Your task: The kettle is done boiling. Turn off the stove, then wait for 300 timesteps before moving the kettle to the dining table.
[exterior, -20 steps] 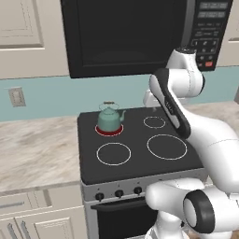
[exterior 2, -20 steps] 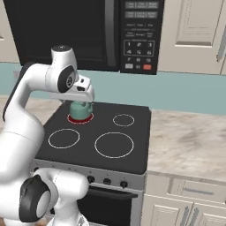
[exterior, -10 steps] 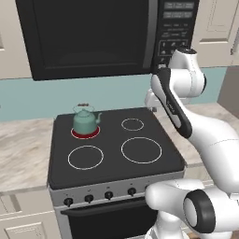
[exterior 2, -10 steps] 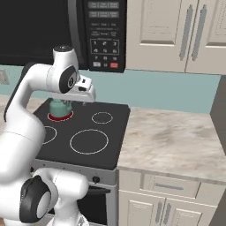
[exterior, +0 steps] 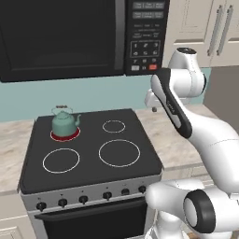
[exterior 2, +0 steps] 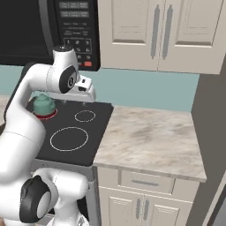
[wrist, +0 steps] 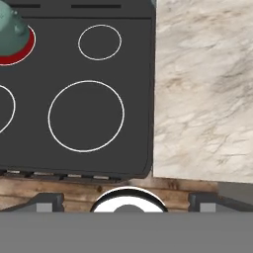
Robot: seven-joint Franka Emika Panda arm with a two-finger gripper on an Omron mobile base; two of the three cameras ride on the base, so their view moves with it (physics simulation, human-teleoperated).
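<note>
The stove (exterior: 93, 154) carries its row of black knobs (exterior: 84, 200) along the near edge. The gripper (exterior 2: 86, 95) hangs above the stove's right side with its jaws spread wide, holding and touching nothing. The kettle (exterior: 64, 123) sits upright at the stove's 10 o'clock, on the far-left burner (exterior: 65, 136), which glows red; its spout points toward 3 o'clock. Behind hangs the microwave (exterior: 84, 37).

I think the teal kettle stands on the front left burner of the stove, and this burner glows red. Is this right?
Not quite. The kettle stands on the rear left burner of the stove, and that burner glows red under it. The front left burner is bare and dark. The left base view shows this.
</note>
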